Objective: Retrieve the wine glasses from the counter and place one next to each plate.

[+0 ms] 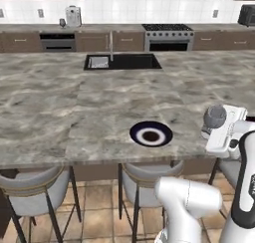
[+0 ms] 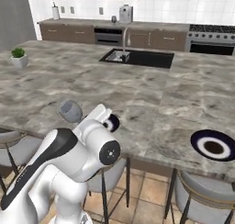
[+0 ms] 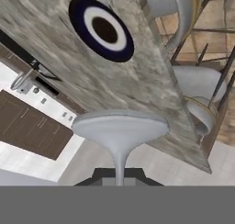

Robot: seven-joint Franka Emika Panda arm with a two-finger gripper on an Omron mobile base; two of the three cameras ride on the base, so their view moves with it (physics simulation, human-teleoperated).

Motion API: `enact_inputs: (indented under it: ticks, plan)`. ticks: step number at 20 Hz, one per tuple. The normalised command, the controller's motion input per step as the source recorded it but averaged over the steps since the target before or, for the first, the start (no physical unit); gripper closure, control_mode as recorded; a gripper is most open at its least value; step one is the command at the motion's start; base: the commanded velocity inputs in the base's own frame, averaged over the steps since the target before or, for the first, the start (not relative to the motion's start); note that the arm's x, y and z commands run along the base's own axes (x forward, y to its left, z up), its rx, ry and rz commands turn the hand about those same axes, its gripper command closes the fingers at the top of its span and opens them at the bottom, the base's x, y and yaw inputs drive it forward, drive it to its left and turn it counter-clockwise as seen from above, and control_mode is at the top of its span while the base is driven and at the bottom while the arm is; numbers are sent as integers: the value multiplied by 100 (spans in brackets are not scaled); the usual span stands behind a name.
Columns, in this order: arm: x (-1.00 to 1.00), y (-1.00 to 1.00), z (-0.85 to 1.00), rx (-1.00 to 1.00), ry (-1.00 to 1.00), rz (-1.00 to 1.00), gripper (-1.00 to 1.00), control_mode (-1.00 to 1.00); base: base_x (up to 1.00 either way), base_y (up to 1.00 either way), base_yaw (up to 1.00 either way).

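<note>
My gripper is shut on the stem of a smoky grey wine glass. The glass hangs above the island's near edge, at the right of the left base view. In the right base view the same glass sticks out left of my gripper. One dark plate with a pale ring lies on the island left of my gripper. Two plates show in the right base view, one half hidden behind the hand and another further right. A small dark stemmed glass stands on the back counter.
The marble island holds a sink and a small potted plant. Grey stools are tucked under its near edge. A white appliance and a stove line the back wall.
</note>
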Motion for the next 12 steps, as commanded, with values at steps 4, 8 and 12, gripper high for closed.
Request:
enact_inputs:
  ticks: [4, 8, 12]
  plan:
    - [0, 0, 0, 0, 0, 0, 100, 100, 64, -40, -5]
    - [0, 0, 0, 0, 0, 0, 100, 100, 44, -4, -15]
    - [0, 0, 0, 0, 0, 0, 100, 100, 45, 0, -31]
